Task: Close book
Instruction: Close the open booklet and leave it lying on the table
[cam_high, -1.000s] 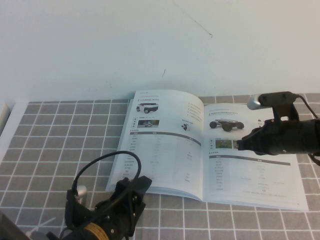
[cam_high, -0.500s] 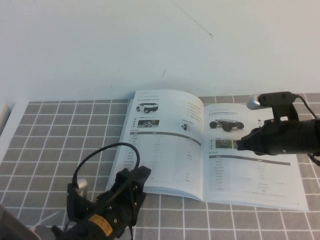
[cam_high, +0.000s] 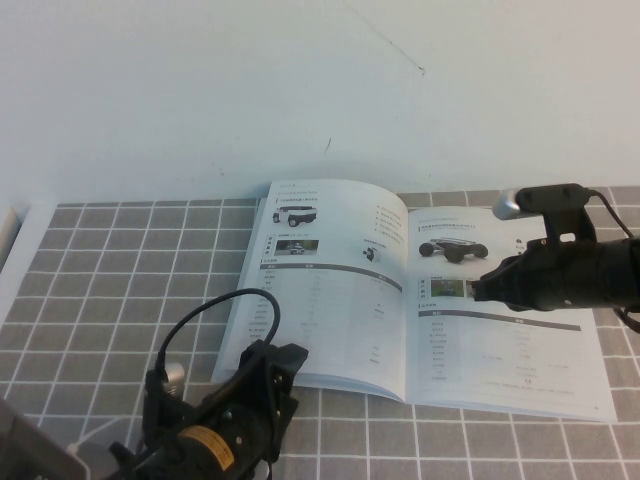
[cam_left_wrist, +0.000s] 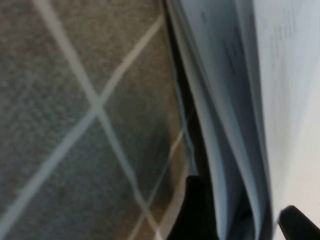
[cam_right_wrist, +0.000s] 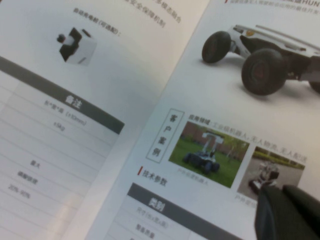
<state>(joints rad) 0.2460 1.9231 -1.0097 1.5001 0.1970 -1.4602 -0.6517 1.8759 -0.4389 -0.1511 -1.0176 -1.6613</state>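
1. The book (cam_high: 340, 290) lies open and flat on the grey checked mat (cam_high: 120, 270), right of the mat's middle. Its spine runs from 12 to 6 o'clock.
2. The left gripper (cam_high: 280, 362) sits at 8 o'clock from the book's centre, at the near left corner. In the left wrist view its fingers (cam_left_wrist: 196, 210) are spread, with the fanned edges of the left-hand pages between them. Whether they touch the paper cannot be told.
3. A black cable (cam_high: 215, 315) loops up from the left arm, at 11 o'clock from that gripper.
4. The right gripper (cam_high: 480, 290) reaches in from 3 o'clock and its tip is over the right-hand page. Its fingers (cam_right_wrist: 287, 212) look pressed together with nothing between them.
5. The print is Chinese. Readable in the right wrist view are a boxed vertical label "客户案例" (cam_right_wrist: 161, 132), the heading "技术参数" (cam_right_wrist: 155, 175), and white text on dark table bars: "类别" (cam_right_wrist: 159, 202) and "备注" (cam_right_wrist: 72, 102).
6. The right page shows a big-wheeled vehicle (cam_right_wrist: 260, 60) and a photo of a small rover on grass (cam_right_wrist: 209, 152). The finer table text is too blurred to read.
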